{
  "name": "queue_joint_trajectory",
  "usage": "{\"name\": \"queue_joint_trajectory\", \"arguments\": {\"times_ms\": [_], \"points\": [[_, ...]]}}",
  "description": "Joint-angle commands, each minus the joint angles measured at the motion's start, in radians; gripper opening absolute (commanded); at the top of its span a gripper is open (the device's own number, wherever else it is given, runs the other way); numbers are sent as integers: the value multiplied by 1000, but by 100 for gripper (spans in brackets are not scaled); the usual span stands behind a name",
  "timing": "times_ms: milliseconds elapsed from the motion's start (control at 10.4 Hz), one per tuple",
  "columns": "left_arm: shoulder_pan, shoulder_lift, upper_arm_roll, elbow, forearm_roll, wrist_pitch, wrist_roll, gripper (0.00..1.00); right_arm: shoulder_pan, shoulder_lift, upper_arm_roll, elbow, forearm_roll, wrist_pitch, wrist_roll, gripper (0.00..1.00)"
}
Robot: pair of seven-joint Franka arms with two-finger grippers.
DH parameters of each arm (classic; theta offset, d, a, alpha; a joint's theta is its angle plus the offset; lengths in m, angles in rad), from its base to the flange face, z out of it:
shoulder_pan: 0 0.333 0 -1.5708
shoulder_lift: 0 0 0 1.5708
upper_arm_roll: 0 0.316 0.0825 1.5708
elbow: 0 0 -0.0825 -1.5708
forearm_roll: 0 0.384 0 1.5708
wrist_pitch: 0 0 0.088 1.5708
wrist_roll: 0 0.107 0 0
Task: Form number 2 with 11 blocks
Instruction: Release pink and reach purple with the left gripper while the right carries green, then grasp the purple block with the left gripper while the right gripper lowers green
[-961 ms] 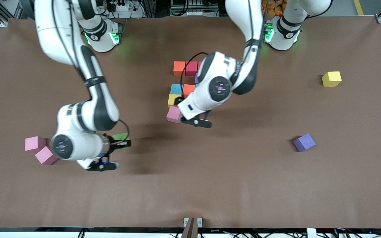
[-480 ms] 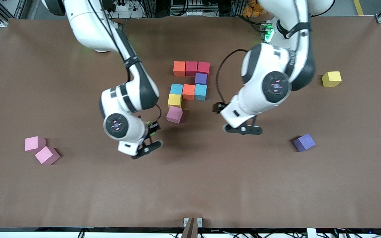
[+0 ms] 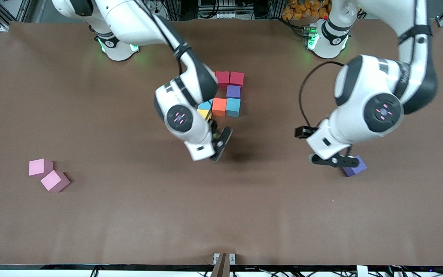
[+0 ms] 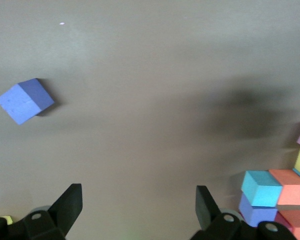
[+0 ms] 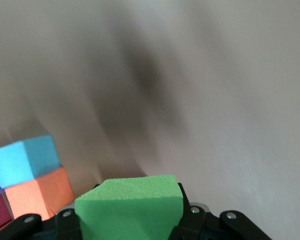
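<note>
Right gripper clamps the small green foam cube over the unfinished multicoloured-cube digit 2; a careless descent could scatter rows; left gripper, fingers wide, hovers high between the digit and the purple foam cube.

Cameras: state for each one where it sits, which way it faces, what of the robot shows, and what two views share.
Front view: high across the table, facing the bases; both arms show, right gripper beside the block figure, left gripper by the purple block.
Left wrist view: on the left wrist, looking down past its open jaws at the purple block.
Right wrist view: on the right wrist, looking down; its jaws hold the green block.
Shared: both wrist views show the figure's light blue block.
</note>
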Motion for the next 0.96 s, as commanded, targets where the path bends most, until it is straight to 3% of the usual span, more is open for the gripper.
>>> {"name": "queue_joint_trajectory", "arguments": {"times_ms": [0, 384, 577, 865], "points": [[144, 4, -121, -30, 55, 21, 15, 100, 89, -11, -2, -50, 4, 103, -49, 22], [183, 25, -126, -140, 73, 207, -26, 100, 193, -19, -20, -258, 9, 358, -124, 21], [181, 21, -124, -225, 82, 304, -154, 100, 229, -36, -50, -338, 16, 429, -149, 21], [221, 18, -97, -237, 87, 294, -190, 100, 233, -50, -50, -401, 24, 503, -190, 21]]}}
